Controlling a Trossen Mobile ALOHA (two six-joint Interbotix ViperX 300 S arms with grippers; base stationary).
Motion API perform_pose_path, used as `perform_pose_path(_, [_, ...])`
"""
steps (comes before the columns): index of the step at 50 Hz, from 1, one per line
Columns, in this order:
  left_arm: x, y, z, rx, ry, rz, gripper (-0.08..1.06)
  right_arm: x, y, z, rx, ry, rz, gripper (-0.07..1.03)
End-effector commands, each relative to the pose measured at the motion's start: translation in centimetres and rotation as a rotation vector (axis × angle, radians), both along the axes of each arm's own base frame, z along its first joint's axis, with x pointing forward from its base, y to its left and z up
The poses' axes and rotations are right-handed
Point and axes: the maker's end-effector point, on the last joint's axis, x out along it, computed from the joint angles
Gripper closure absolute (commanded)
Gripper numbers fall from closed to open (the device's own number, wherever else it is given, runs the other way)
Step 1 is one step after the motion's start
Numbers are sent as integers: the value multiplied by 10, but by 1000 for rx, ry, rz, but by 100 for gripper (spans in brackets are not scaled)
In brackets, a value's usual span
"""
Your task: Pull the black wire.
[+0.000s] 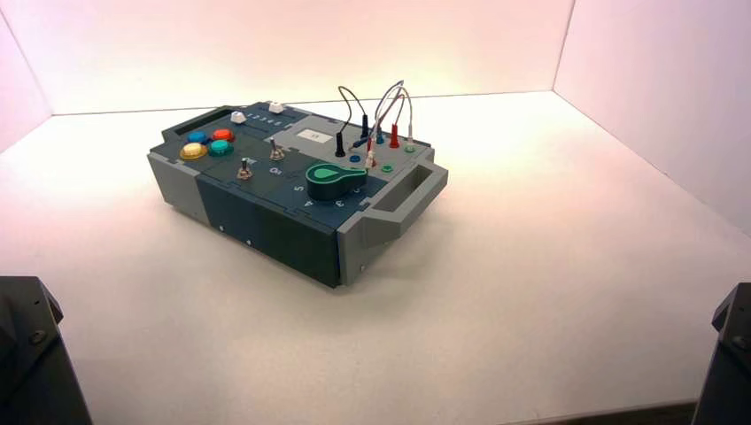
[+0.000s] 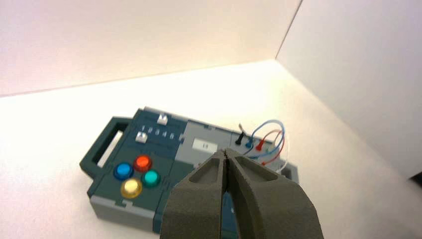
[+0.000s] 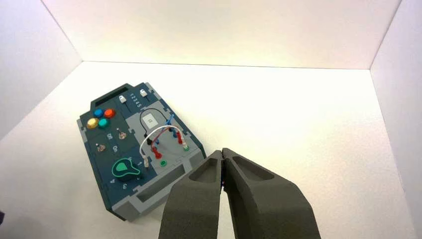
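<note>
1. The thin black arching wire (image 1: 347,92) is standing with its two slim black plugs seated in the grey panel at the far right of the box (image 1: 266,221).
2. Pale looped wires with red and white plugs are crowding just beside it.
3. Four round buttons (image 1: 208,142), blue, red, yellow and teal, are sitting at the box's left; two toggle switches and one green knob (image 1: 335,180) are lying between.
4. The white bench (image 1: 549,266) is carrying the box, with pale walls enclosing it.
5. The left tool (image 2: 226,155) and right tool (image 3: 222,152) are hanging far apart, each with its fingers shut, well apart from the box.

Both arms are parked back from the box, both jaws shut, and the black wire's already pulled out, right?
Not pulled: the high view shows the black wire with both plugs standing in the box. The left gripper and right gripper are back, jaws shut.
</note>
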Motion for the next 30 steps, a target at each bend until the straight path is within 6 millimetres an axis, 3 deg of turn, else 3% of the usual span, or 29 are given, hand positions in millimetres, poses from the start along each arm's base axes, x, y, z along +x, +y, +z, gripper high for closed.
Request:
perform_pose_path(1, [10, -4, 7, 9, 14, -1, 101, 2, 1, 6, 8, -13, 2, 99])
perform_pose_path(16, [22, -18, 12, 31, 56, -39, 101, 2, 2, 7, 9, -15, 4, 99])
perform_pose_path(30, [42, -40, -21, 113, 221, -83, 101, 1, 2, 6, 11, -9, 5, 99])
